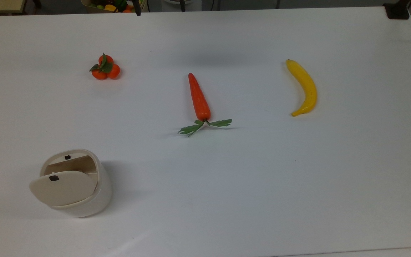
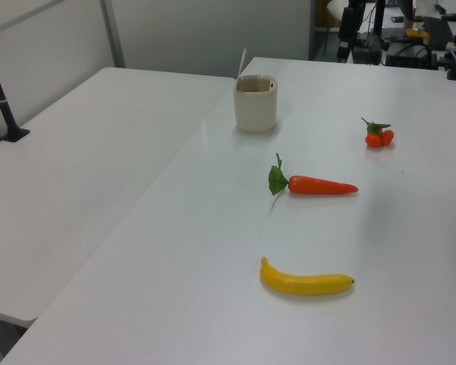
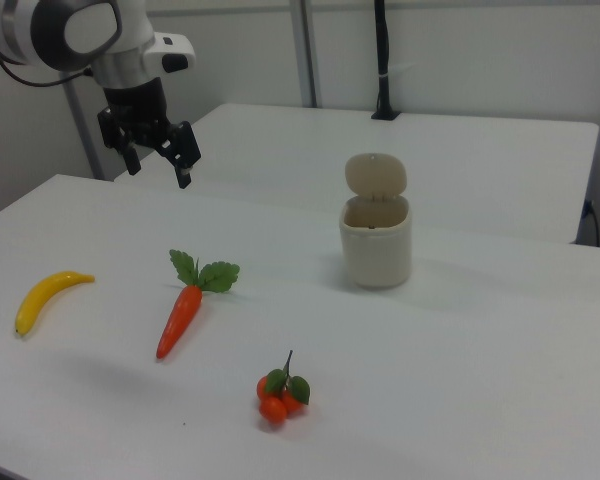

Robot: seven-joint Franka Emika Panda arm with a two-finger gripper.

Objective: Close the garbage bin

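In the right view, going left to right: the banana point(image 3: 50, 299) lies at the table's point(image 3: 460, 380) left edge, and above it the gripper point(image 3: 158, 155) hangs high with fingers spread, holding nothing (probably a start pose, well apart from everything). Next come the carrot point(image 3: 183, 312) and the tomatoes point(image 3: 281, 394). Right of them the bin point(image 3: 376, 240) stands with its lid point(image 3: 375, 174) upright, hinged at the back, so it needs pushing forward and down.
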